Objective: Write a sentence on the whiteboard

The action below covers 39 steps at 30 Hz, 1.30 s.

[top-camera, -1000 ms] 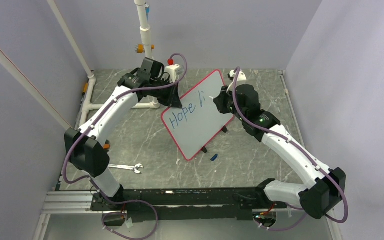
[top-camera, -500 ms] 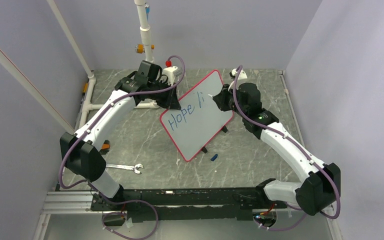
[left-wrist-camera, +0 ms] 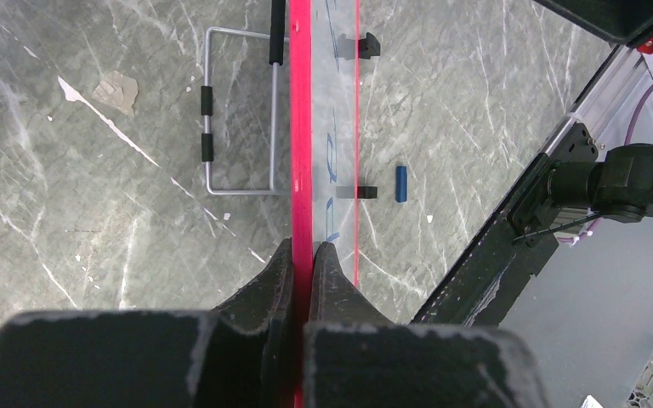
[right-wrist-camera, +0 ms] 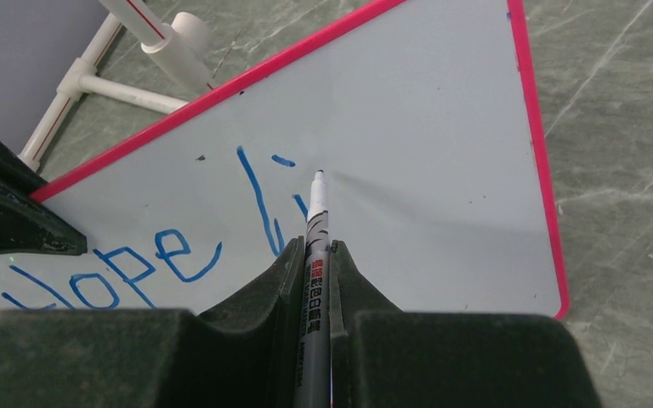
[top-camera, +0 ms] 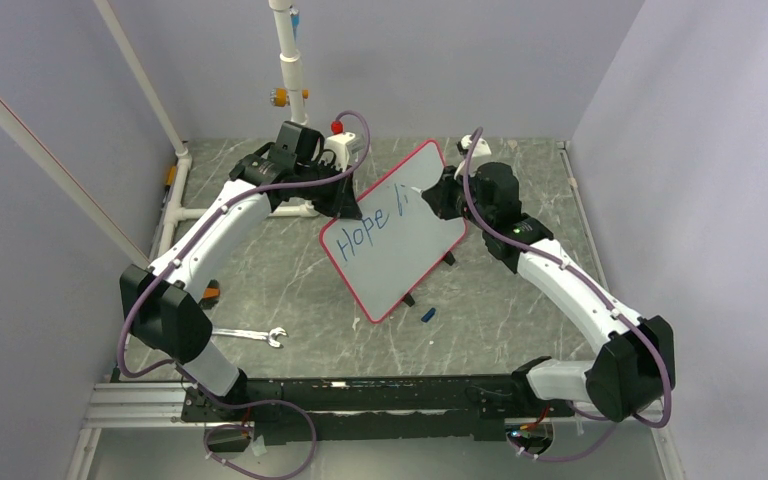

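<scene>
The whiteboard [top-camera: 400, 240] with its red border stands tilted mid-table; it also shows in the right wrist view [right-wrist-camera: 425, 170] and edge-on in the left wrist view [left-wrist-camera: 302, 127]. The sentence [top-camera: 372, 222] in blue reads "Hope li"; in the right wrist view [right-wrist-camera: 178, 255] the same letters show. My left gripper [left-wrist-camera: 303, 251] is shut on the board's red top edge; in the top view it sits at the board's upper left [top-camera: 345, 200]. My right gripper [right-wrist-camera: 316, 246] is shut on a grey marker [right-wrist-camera: 316, 221], tip against the board just right of the "i"; from above it is at the board's upper right [top-camera: 438, 200].
A blue marker cap [top-camera: 427, 315] lies on the table below the board, also in the left wrist view [left-wrist-camera: 400, 183]. A wrench [top-camera: 250, 335] lies front left. A white pipe frame [top-camera: 290, 90] stands at the back. A wire stand [left-wrist-camera: 238, 110] sits behind the board.
The right gripper with the marker has shifted slightly up and left along the board. The left arm shifted a little a second ago and has since held still.
</scene>
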### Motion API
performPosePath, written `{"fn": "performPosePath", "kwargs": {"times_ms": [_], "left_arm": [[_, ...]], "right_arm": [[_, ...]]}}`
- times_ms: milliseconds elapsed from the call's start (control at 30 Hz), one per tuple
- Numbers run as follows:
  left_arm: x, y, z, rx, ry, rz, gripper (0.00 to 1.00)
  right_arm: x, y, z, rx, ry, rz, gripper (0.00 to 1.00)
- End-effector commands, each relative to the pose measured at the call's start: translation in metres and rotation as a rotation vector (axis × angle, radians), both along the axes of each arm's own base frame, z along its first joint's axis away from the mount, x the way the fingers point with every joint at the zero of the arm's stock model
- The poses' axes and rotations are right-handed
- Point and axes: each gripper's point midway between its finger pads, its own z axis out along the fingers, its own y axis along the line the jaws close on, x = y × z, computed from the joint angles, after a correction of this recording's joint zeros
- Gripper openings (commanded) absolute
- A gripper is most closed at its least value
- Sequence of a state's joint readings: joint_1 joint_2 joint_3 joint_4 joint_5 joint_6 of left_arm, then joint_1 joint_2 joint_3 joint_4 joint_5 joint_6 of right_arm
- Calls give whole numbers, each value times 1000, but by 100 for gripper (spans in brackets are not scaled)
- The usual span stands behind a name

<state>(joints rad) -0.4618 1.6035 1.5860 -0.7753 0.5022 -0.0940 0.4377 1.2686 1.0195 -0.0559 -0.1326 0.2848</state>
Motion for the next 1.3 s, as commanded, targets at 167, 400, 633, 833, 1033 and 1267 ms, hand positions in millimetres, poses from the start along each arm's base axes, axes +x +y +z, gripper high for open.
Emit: {"fn": "performPosePath", "kwargs": {"times_ms": [167,400,633,833,1033,1267], "left_arm": [[22,24,-16,154,-120,28,0],[21,23,-16,150,-119,25,0],[21,22,-16,148,-114,23,0],[22,23,-17,150,-114,26,0],[22,23,-16,151,-117,27,0],[22,23,-17,152,-115,26,0]], "right_arm": [[21,1,18,41,-53,-27,0],[21,14,14,57,-33,43,0],[15,23,12,74,-24,101,0],[11,25,9,78,-13,123,0],[7,22,-4,65,21,114,0],[3,14,-19,43,50,78,0]]}}
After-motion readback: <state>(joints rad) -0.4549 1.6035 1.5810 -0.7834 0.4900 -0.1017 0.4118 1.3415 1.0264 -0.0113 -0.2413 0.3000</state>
